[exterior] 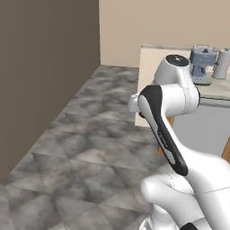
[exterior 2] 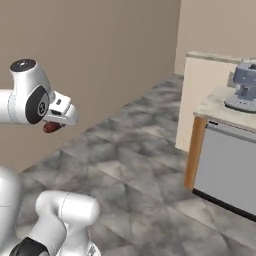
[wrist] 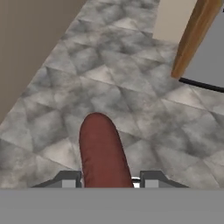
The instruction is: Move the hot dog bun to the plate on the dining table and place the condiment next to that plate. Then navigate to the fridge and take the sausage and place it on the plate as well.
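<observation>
— Between the two dark fingertips at the bottom of the hand view, what is that?

— That is the sausage [wrist: 101,151], a dark red-brown cylinder with a rounded end. It sticks out from the gripper [wrist: 109,179] over the floor [wrist: 131,87]. One fingertip sits against each side of it, so the jaws are closed on it and it is held clear of the floor.

— Does it show from the base cameras?

— From the right base view, yes: a small red-brown end of the sausage [exterior 2: 51,127] pokes out below the white hand, with the gripper [exterior 2: 56,124] well above the grey marbled floor tiles [exterior 2: 130,165]. The fingers themselves are too small there to tell apart.

— And around it?

— A brown wall [exterior 2: 90,65] stands behind the hand. Off to the right is a kitchen unit with a wooden side post [exterior 2: 195,150] and a grey front panel [exterior 2: 227,167]. On its pale table [exterior 2: 212,106] stands a blue-grey coffee machine [exterior 2: 244,85]. In the left base view the same coffee machine [exterior: 201,64] stands beside a pale grey cylinder [exterior: 221,64], whose kind I cannot tell. The white arm [exterior: 173,96] is folded in front of them.
</observation>
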Available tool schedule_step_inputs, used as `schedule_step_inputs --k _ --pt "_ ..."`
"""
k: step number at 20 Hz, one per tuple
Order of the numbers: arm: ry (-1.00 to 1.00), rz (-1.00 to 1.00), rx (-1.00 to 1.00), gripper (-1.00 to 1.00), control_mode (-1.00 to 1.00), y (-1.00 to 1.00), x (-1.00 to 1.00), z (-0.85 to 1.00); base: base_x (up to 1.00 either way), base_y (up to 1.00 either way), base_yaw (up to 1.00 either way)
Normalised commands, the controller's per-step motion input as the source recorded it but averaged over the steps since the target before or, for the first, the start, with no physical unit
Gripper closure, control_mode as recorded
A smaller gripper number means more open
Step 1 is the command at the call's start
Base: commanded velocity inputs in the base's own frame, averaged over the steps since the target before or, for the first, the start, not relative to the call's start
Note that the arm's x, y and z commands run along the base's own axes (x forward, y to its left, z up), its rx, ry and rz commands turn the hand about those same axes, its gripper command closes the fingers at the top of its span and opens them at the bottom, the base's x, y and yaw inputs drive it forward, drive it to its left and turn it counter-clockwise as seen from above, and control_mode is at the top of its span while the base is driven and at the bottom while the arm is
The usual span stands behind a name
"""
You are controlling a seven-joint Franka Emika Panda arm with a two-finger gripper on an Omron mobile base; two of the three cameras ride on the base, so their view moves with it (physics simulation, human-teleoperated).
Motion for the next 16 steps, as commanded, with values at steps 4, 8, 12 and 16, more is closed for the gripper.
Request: schedule_step_inputs --k 4,8,12,16 --pt "0.00 0.00 0.00 1.00 1.00 0.00 0.00 0.00 1.00 0.79 -0.30" --pt "0.00 0.00 0.00 1.00 1.00 0.00 0.00 0.00 1.00 0.58 -0.34" --pt "0.00 0.00 0.00 1.00 1.00 0.00 0.00 0.00 1.00 0.51 -0.36" --pt "0.00 0.00 0.00 1.00 1.00 0.00 0.00 0.00 1.00 0.48 -0.37"
